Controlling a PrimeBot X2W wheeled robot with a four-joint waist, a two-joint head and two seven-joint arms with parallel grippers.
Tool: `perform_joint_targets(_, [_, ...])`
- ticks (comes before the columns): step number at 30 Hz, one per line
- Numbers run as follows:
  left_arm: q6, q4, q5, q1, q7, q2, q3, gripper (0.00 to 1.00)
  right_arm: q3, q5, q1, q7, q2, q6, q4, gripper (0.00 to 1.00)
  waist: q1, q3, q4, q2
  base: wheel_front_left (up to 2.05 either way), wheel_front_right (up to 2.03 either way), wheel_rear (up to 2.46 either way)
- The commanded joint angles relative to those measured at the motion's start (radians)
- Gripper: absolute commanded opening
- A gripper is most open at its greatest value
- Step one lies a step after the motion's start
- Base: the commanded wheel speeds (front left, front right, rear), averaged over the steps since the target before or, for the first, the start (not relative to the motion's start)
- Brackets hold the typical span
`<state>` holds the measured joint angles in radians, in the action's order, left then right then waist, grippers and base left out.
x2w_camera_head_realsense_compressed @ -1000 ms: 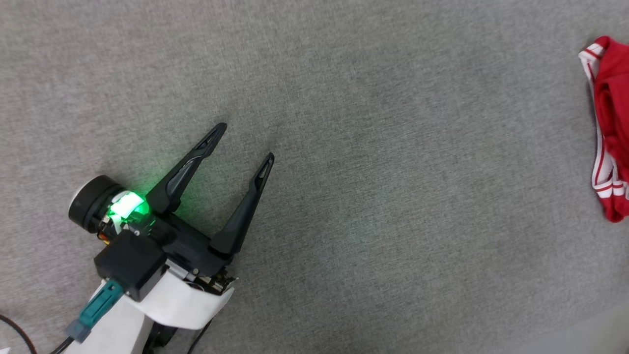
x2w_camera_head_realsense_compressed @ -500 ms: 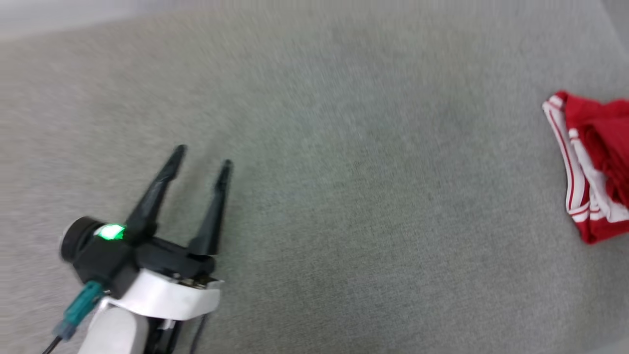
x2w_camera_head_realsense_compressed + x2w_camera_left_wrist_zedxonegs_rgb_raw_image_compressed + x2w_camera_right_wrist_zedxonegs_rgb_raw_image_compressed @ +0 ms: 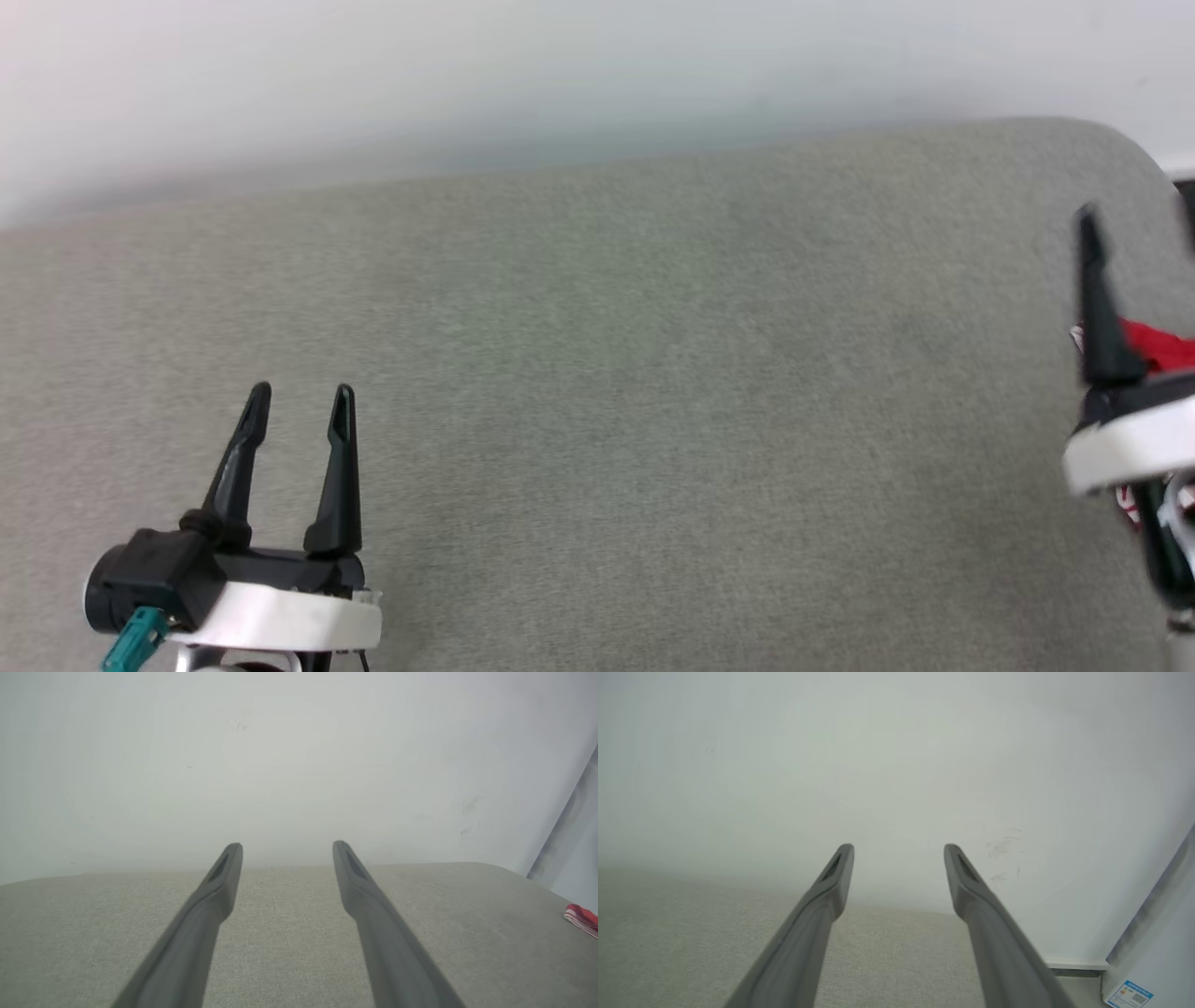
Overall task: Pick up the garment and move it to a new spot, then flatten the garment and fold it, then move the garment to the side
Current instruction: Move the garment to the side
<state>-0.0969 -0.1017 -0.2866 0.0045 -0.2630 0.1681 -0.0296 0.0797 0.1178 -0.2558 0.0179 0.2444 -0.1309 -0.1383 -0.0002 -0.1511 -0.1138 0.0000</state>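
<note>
The garment [image 3: 1160, 347] is a bunched red piece at the far right of the grey fabric surface [image 3: 653, 373], mostly hidden behind my right gripper [image 3: 1137, 222]. In the left wrist view, a red and white striped edge of the garment [image 3: 581, 917] shows at the right border. The right gripper hovers over the garment, jaws apart and empty; in its own view the right gripper [image 3: 899, 851] points at the wall. My left gripper [image 3: 301, 397] stands open and empty at the lower left, far from the garment. Seen from its own wrist, the left gripper [image 3: 286, 849] points across the surface toward the wall.
A pale wall [image 3: 560, 75] rises right behind the surface's far edge. The surface ends in a rounded corner at the back right [image 3: 1120, 140]. Beyond it are a baseboard and a white panel with a blue sticker [image 3: 1129, 994].
The head camera has tilted up, bringing the wall into view. The left gripper has turned from a rightward slant to straight ahead. The right gripper has appeared in front of the garment.
</note>
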Motion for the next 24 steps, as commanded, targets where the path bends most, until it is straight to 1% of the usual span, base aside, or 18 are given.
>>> perform_joint_targets(1, [-0.005, 0.004, 0.006, 0.016, -0.002, -0.008, 0.001, 1.00, -0.010, 0.020, 0.029, -0.005, -0.009, 0.001, -0.004, 1.00, 0.0002, 0.039, 0.039, 0.0000, 0.00, 0.00, 0.00])
perform_joint_targets(5, [-0.015, 0.020, 0.016, 0.036, -0.002, -0.027, 0.002, 1.00, -0.001, 0.090, 0.101, -0.034, -0.047, 0.001, -0.001, 1.00, 0.0002, 0.059, 0.065, 0.0000, 0.00, 0.00, 0.00])
perform_joint_targets(9, [-0.022, 0.036, 0.037, 0.046, -0.002, -0.037, -0.002, 1.00, 0.009, 0.139, 0.158, -0.095, -0.092, 0.001, -0.008, 1.00, 0.0002, 0.066, 0.085, 0.0000, 0.00, 0.00, 0.00])
perform_joint_targets(14, [-0.028, 0.051, 0.045, 0.046, -0.002, -0.052, 0.004, 1.00, 0.011, 0.153, 0.210, -0.151, -0.124, 0.001, 0.015, 1.00, 0.0002, 0.064, 0.099, 0.0000, 0.00, 0.00, 0.00])
perform_joint_targets(24, [-0.033, 0.074, 0.060, 0.053, -0.002, -0.070, 0.012, 1.00, -0.020, 0.136, 0.259, -0.208, -0.158, 0.001, 0.090, 1.00, 0.0002, 0.060, 0.101, 0.0000, 0.00, 0.00, 0.00])
